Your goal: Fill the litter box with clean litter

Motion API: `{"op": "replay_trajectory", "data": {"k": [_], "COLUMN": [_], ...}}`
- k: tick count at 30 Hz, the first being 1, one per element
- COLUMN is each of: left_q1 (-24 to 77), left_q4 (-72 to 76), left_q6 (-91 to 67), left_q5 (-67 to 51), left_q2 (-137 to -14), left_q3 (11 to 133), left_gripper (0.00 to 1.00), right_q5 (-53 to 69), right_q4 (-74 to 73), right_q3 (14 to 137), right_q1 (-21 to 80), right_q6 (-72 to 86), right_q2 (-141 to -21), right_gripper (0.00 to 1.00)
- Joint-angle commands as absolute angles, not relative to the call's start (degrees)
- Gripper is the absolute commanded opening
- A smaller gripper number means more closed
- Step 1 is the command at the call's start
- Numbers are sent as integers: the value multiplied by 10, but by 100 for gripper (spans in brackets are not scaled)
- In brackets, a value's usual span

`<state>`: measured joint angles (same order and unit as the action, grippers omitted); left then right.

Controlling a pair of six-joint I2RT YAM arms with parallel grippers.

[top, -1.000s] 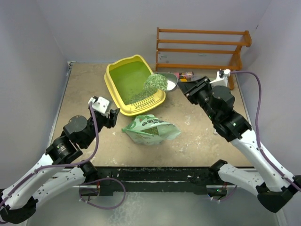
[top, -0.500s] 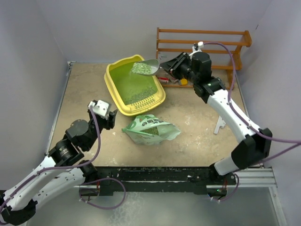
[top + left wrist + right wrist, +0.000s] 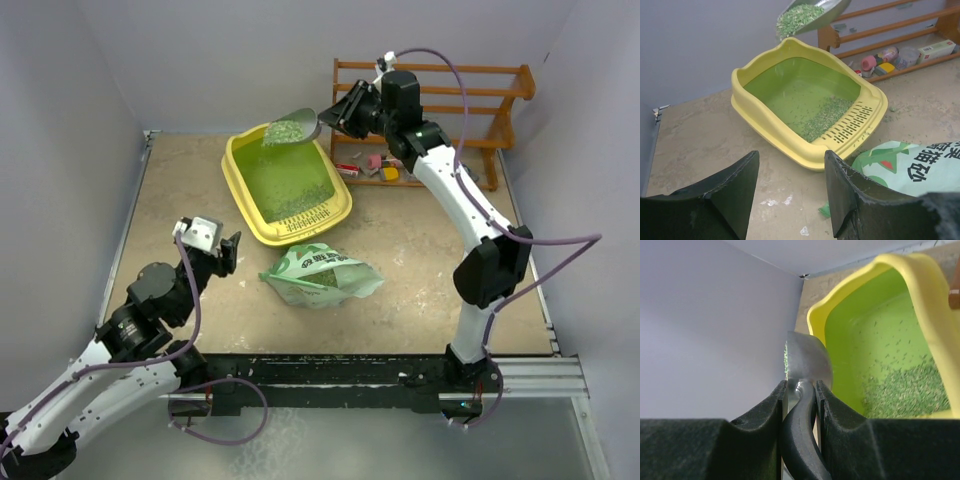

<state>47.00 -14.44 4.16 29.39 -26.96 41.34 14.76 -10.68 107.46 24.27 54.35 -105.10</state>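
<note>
The yellow litter box (image 3: 237,190) sits at the back of the table, its green floor carrying a patch of clean litter (image 3: 305,195) beside the slotted grille. From the left wrist, the litter box (image 3: 771,132) and that patch of litter (image 3: 822,117) are in plain view. My right gripper (image 3: 334,117) is shut on the black handle of a grey metal scoop (image 3: 293,128). The scoop hangs above the box's far rim, tilted, with granules (image 3: 795,17) at its lip. My left gripper (image 3: 224,250) stands open and empty, near-left of the box. The pale-green bag (image 3: 322,272) lies open in front of the box.
A brown wooden rack (image 3: 430,105) stands at the back right, with small bottles and boxes (image 3: 370,165) under it. Grey walls close in the left, back and right. Loose granules and pale specks dot the table around the bag (image 3: 910,165).
My right arm has carried the loaded scoop left and toward the back, from the box's right side to above its far rim. My left gripper has drawn back slightly toward the near left.
</note>
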Motion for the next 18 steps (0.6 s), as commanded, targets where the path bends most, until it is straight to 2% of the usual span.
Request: {"op": "replay_trajectory", "data": {"k": [1, 8, 18], "left_q1": [469, 467, 463], "left_q4": [-128, -129, -133], "left_q6": [45, 44, 45], "left_q5": [283, 285, 291], "left_q2": [-277, -273, -270], "left_q3": [416, 416, 414], "left_gripper": [58, 58, 58], "right_q5": [159, 144, 118], "right_q4": [-198, -268, -299], "right_q3": [1227, 1326, 1405], "right_q1": [239, 239, 239], "right_q6": [441, 367, 298], "right_q2": [-1080, -1138, -1194], "right_gripper": [0, 0, 0]}}
